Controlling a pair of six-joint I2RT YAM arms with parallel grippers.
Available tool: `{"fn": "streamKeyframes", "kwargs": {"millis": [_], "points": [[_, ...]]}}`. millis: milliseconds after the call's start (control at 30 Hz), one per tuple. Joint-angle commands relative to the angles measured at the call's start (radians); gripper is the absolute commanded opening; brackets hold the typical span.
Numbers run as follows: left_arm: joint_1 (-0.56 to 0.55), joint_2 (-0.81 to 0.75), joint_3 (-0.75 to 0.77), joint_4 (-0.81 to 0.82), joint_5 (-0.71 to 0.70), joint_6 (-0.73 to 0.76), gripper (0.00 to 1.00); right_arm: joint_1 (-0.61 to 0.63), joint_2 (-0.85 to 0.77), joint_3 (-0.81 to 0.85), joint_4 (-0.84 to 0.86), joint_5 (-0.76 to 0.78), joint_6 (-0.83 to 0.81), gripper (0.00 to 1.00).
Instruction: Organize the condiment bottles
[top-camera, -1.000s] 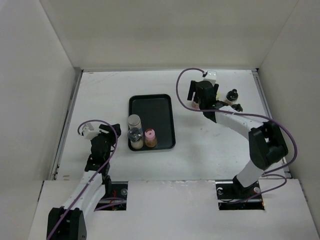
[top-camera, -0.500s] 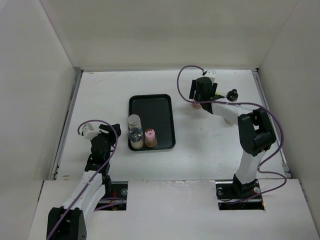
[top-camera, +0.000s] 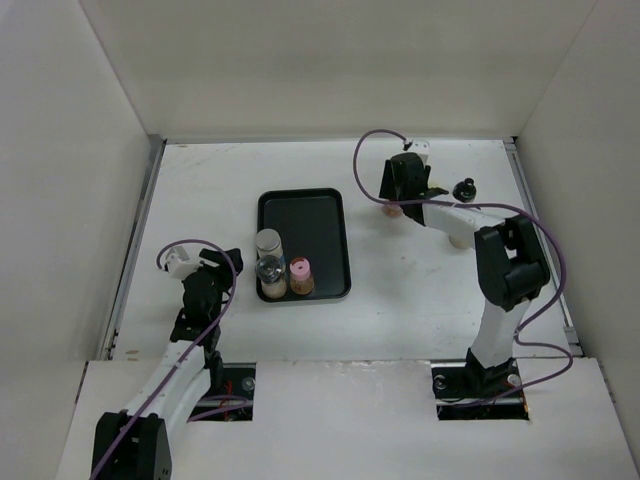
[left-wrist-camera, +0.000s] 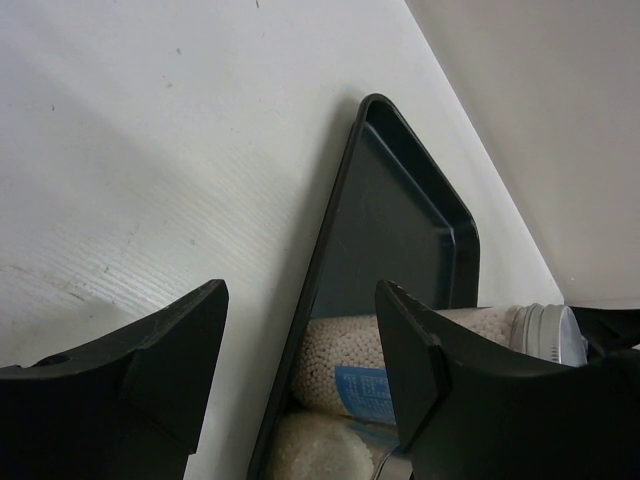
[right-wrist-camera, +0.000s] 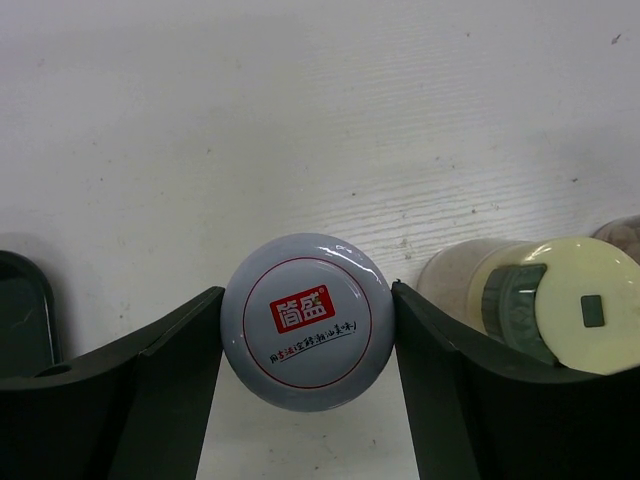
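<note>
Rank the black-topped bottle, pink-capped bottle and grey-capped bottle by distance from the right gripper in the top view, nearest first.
From the right gripper, which has the lavender-capped bottle between its fingers:
1. Black-topped bottle: on the table, just to its right.
2. Pink-capped bottle: at the black tray's near edge.
3. Grey-capped bottle: on the tray's left side, somewhat farther.

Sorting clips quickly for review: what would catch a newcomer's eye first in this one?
The right claw at the table's far right, its fingers against both sides of a grey-lavender bottle cap with a red logo, and a pale yellow-capped bottle just beside it. Next, the black tray mid-table, with three bottles clustered at its near end.
</note>
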Motion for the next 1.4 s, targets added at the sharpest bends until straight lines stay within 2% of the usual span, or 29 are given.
{"fn": "streamKeyframes", "kwargs": {"millis": [0,100,267,433,633,1000,1167,1300,1367], "points": [[-0.006,-0.008,0.0,0.059,-0.014,0.01,0.59,-0.004,-0.073,0.012,0.011,0.005,0.005,0.48],[-0.012,0.005,0.005,0.062,-0.021,0.01,0.59,0.027,-0.168,-0.028,0.023,0.011,0.0,0.48],[-0.02,0.0,0.006,0.062,-0.027,0.011,0.59,0.201,-0.296,-0.101,0.035,0.01,-0.014,0.48],[-0.03,-0.002,0.006,0.062,-0.032,0.013,0.59,0.387,-0.337,-0.172,0.057,0.025,-0.018,0.48],[-0.035,-0.006,0.008,0.064,-0.038,0.017,0.59,0.516,-0.322,-0.201,0.098,0.014,-0.014,0.48],[-0.023,-0.032,0.0,0.051,-0.027,0.02,0.58,0.528,-0.058,-0.011,0.221,0.004,-0.072,0.47],[-0.023,-0.024,0.002,0.051,-0.023,0.022,0.58,0.528,0.011,0.047,0.226,-0.032,-0.038,0.48],[-0.033,-0.011,0.006,0.06,-0.031,0.024,0.58,0.548,0.025,0.066,0.209,-0.055,-0.002,0.5],[-0.027,-0.015,0.005,0.057,-0.024,0.024,0.58,0.556,0.026,0.064,0.189,-0.065,0.015,0.56]]}}
